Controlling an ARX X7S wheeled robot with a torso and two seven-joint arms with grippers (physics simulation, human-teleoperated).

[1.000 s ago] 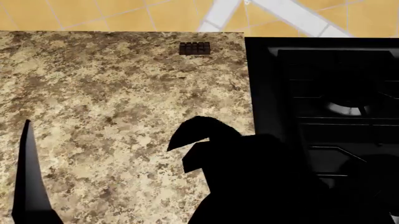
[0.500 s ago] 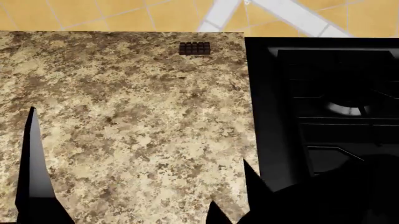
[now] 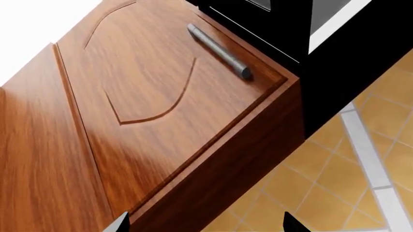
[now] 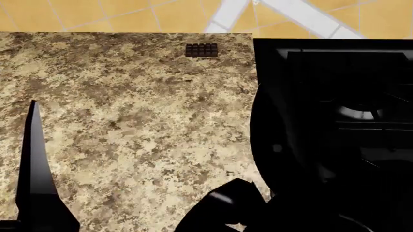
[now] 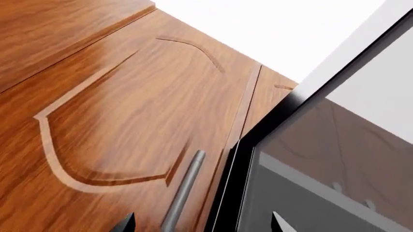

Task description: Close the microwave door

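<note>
The microwave door (image 5: 335,159) is a black-framed glass panel in the right wrist view, its edge standing out in front of a wooden cabinet door (image 5: 116,121). My right gripper (image 5: 201,224) is open, its fingertips (image 5: 125,225) straddling the cabinet's metal handle (image 5: 184,193) and the door's frame, a short way off. The left wrist view shows a black appliance body (image 3: 335,63), likely the microwave, beyond another wooden cabinet (image 3: 148,92). My left gripper (image 3: 206,226) is open and empty, facing the cabinet's corner. The head view does not show the microwave.
In the head view, a granite counter (image 4: 129,111) carries a dark chocolate bar (image 4: 201,50) near its back edge. A black stove (image 4: 348,96) sits to the right. My left arm (image 4: 36,183) and right arm (image 4: 303,193) show as dark shapes. The wall (image 3: 335,183) is orange tile.
The right arm's dark shape dropped from the counter's lower middle to the bottom right, then rose along the stove's edge. The left arm's sliver rose slightly.
</note>
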